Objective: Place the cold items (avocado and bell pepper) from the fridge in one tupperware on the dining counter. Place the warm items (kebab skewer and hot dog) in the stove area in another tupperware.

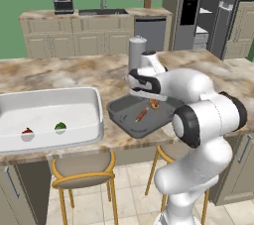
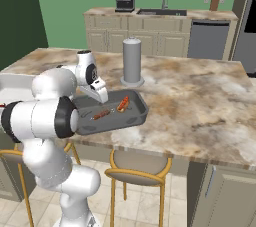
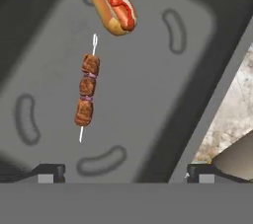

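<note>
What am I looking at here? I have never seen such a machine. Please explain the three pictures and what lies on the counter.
This is a white robot arm in a simulated kitchen. Two pictures come from cameras behind the arm, to its left and right; the third looks down from its hand. On the dining counter stands a white tupperware holding the red bell pepper and the green avocado. Beside it lies a dark grey tray with the kebab skewer and the hot dog. A grey cylinder stands behind the tray. The gripper hangs open above the tray and holds nothing.

Glossy white rounded arm [image 1: 198, 120] segments joined by dark bands.
</note>
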